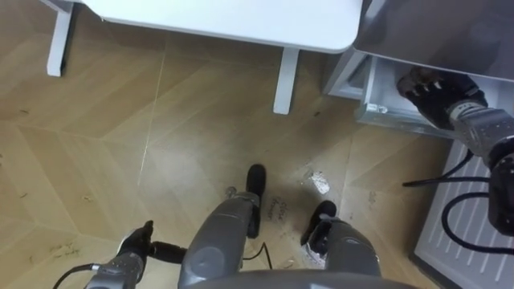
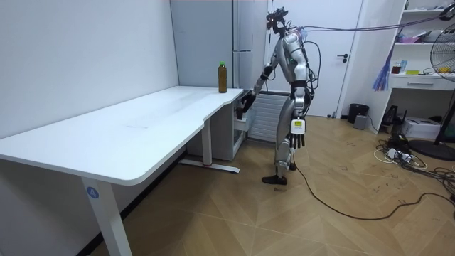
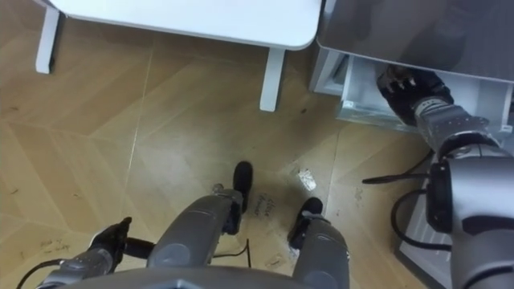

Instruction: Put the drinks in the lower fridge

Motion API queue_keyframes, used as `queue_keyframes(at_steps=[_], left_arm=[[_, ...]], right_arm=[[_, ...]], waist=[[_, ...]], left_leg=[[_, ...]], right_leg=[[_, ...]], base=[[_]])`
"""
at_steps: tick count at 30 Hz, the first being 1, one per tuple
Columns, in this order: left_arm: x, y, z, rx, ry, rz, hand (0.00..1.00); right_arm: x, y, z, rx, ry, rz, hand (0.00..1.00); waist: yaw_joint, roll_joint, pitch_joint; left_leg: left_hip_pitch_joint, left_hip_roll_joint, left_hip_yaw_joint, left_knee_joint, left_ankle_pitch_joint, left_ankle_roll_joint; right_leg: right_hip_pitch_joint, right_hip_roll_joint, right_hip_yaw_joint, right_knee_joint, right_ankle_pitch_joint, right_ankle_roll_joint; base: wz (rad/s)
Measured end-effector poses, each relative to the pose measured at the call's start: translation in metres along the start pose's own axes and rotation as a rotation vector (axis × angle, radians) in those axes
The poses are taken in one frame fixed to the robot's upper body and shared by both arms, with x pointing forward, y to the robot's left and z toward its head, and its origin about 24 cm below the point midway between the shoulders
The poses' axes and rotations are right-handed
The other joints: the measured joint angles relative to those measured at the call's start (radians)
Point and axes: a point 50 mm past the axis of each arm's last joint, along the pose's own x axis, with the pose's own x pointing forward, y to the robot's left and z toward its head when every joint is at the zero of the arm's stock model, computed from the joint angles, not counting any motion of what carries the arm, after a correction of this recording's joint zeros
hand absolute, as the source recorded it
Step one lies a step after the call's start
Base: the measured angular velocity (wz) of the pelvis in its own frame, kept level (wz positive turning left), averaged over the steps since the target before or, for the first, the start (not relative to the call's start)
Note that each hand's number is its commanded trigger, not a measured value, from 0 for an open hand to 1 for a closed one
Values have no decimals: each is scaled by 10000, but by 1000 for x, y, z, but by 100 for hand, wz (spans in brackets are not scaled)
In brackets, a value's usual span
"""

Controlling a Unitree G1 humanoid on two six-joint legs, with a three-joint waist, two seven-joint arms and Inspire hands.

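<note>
Left hand [image 1: 128, 253] hangs low by the leg, fingers loose, holding nothing. Right hand [image 1: 430, 90] reaches to the open lower compartment of the grey fridge [image 1: 438, 32]. Its fingers are dark against the opening, so I can't tell its grip. The open fridge door [image 1: 474, 265] is cut off at the frame edge. The drink bottle [image 2: 222, 77] stands upright on the white table [image 2: 142, 121], at the far corner beside the fridge, long axis vertical, green cap up.

Silver-grey limbs, black right hand [image 1: 434, 91]

White desk [image 2: 142, 121] along the wall; fan [image 2: 446, 57] well apart.
</note>
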Motion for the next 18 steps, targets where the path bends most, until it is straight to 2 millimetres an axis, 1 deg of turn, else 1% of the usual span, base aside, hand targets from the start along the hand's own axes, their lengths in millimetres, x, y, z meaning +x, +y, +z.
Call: queue_keyframes(at_steps=[11, 18], left_arm=[[2, 0, 16, -167, -439, 40, 0], [2, 1, 17, -360, -469, 115, 0]], right_arm=[[0, -2, -1, 54, 42, -93, 0], [0, -4, -1, 62, 52, -139, 0]], waist=[[-31, 34, -20], [-43, 57, -34]], left_leg=[[126, -4, 9, -83, 0, 1], [225, -9, 27, -148, 1, 3]], right_leg=[[119, 15, -7, -68, 12, 11], [202, 16, 8, -123, 27, 18]], base=[[0], [0]])
